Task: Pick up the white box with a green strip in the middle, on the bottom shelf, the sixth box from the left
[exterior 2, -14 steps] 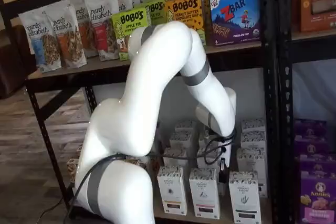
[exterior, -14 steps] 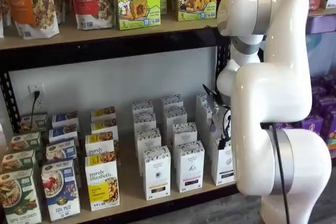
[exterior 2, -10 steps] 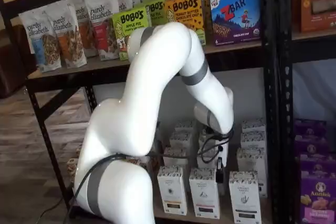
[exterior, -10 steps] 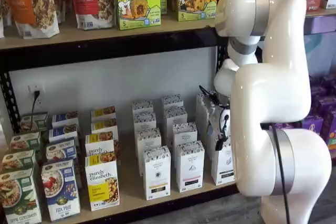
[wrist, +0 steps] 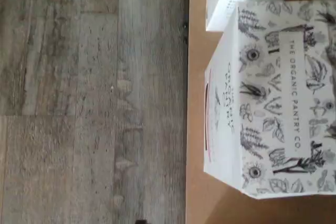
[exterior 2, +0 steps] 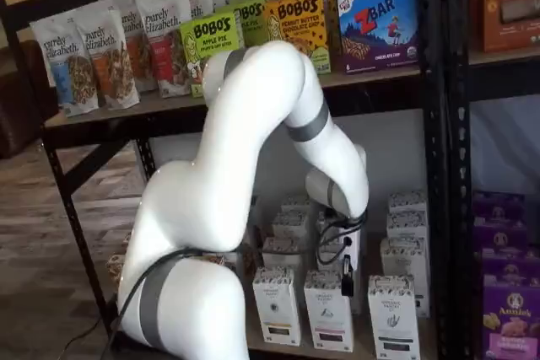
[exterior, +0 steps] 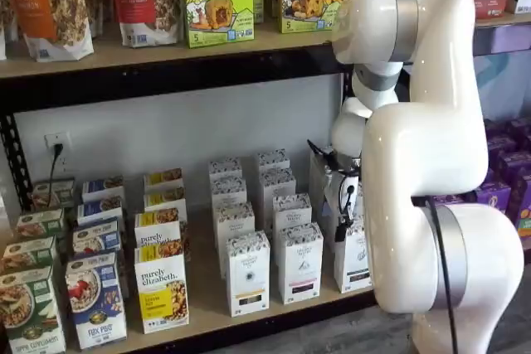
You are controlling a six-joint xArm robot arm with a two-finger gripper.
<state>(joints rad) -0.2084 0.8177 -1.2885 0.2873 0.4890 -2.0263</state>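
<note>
The white box (exterior: 354,259) stands at the front right of the bottom shelf (exterior: 204,292), last in a row of like white cartons; it also shows in a shelf view (exterior 2: 392,318). Its strip colour is too small to tell. My gripper (exterior: 341,223) hangs just above and left of this box, and shows in both shelf views (exterior 2: 346,276). Only dark finger parts and cables show, so the jaws cannot be read. The wrist view looks down on a speckled carton top (wrist: 286,98) at the shelf's front edge; its front strip looks dark reddish.
Two more white cartons (exterior: 247,273) (exterior: 299,262) stand to the left in the front row, with rows behind. Purely Elizabeth boxes (exterior: 161,288) stand further left. The upper shelf (exterior: 166,47) holds snack bags. A black upright (exterior 2: 437,158) rises to the right. Wood floor (wrist: 94,98) lies below.
The arm has swung a little to the left along the shelf, and the gripper has moved left with it over the front white cartons. No box has moved.
</note>
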